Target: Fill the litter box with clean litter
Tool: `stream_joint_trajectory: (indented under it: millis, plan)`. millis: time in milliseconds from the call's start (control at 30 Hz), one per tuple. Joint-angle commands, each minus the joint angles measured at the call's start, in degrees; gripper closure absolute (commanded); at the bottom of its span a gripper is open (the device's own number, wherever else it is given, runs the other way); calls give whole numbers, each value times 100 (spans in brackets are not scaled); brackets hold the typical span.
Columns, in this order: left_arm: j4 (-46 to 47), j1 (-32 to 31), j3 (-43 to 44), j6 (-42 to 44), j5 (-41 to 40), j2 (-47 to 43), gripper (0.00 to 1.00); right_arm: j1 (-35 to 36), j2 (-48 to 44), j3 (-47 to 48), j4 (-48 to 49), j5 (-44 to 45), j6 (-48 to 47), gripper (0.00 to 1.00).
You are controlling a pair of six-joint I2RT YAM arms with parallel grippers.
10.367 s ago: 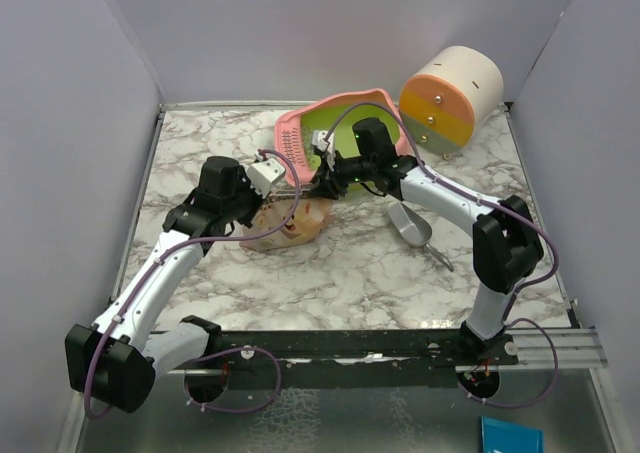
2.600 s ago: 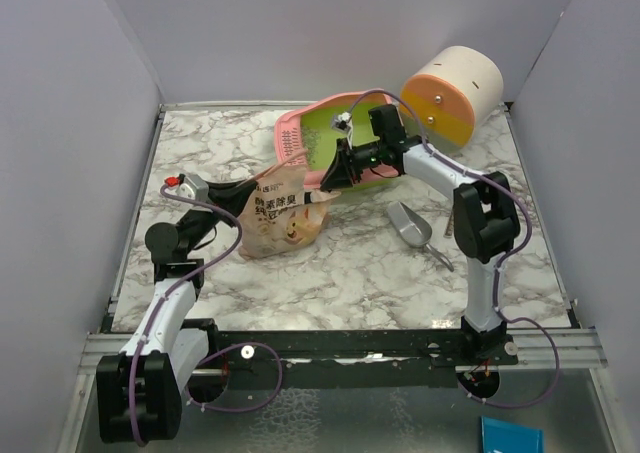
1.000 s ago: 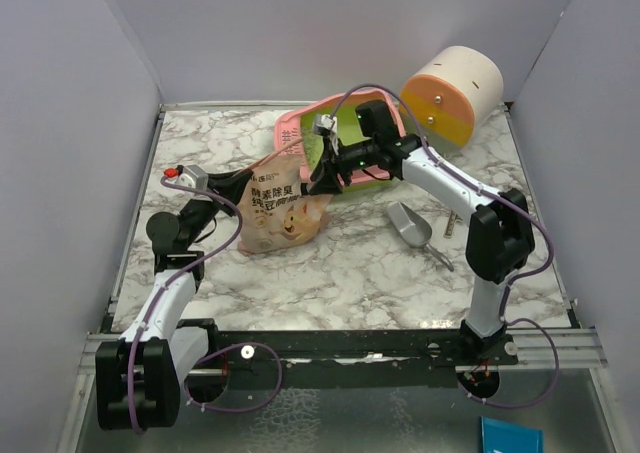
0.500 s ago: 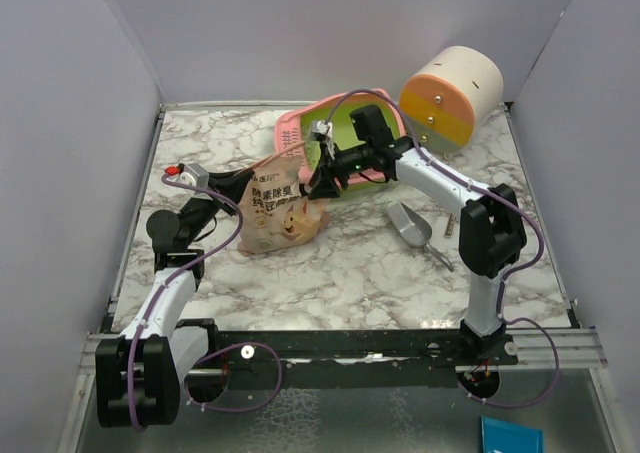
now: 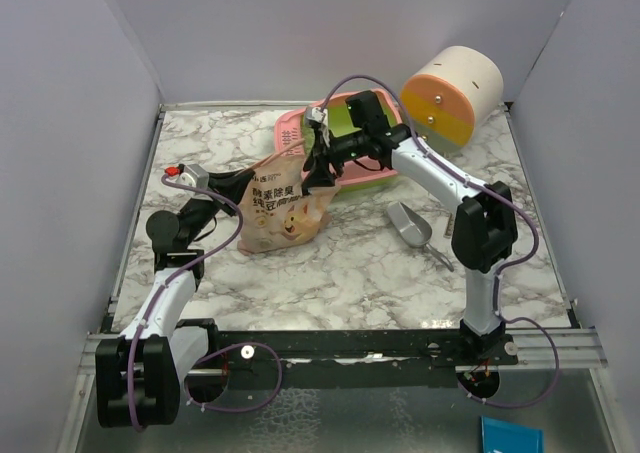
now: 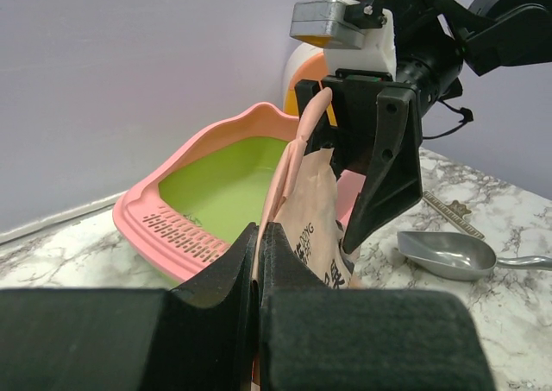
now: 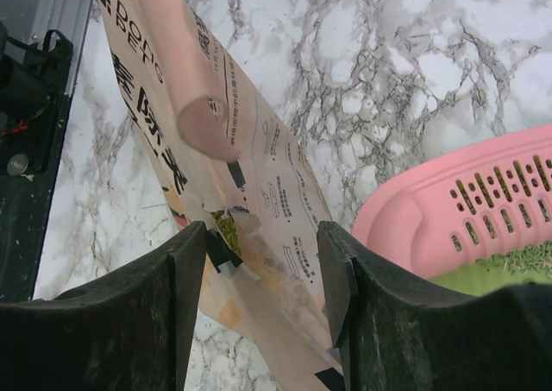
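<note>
Litter box (image 5: 292, 131) is sitting at the far middle of the marble table (image 5: 350, 263), slotted side facing left, right end near the round drawer cabinet (image 5: 452, 95). A thin scatter of clean litter (image 7: 517, 257) is lying on the green floor just behind the slots.

The pouch (image 5: 282, 211) is standing upright just in front of the box's near left corner, printed face toward my arm bases. More greenish grains are showing at a torn opening near its top.

My right pincer (image 7: 263, 236) is stretching across the box and closing on the pouch's top, one finger at each face of it. My left pincer (image 6: 259, 234) is pinching the pouch's upper left edge, its fingers (image 6: 220, 274) pressing tight together on the thin film.

The metal scoop (image 5: 410, 225) is lying on the table to the right of the pouch, well apart from it, bowl toward the box and handle pointing to the near right.

I cannot tell whether the pouch's bottom is resting on the table.
</note>
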Motion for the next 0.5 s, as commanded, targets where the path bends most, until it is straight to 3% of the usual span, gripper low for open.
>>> stream_joint_trajectory:
  millis: [0,200,267,367,467]
  plan:
    - [1191,2,422,-28,-128,-172,100,40,288,388,-612,-531,-354,46]
    - [1367,0,473,-45,-129,36,100,45,185,-48,-996,-1085,-911,50]
    - [1397,2,505,-40,-133,113,100,45,144,-151,-1051,-995,-920,63]
    - [1448,-2,544,-40,-162,220,100,57,16,-359,-922,-558,-733,96]
    - [1464,0,585,-15,-275,314,100,126,-314,-773,-329,542,-201,99]
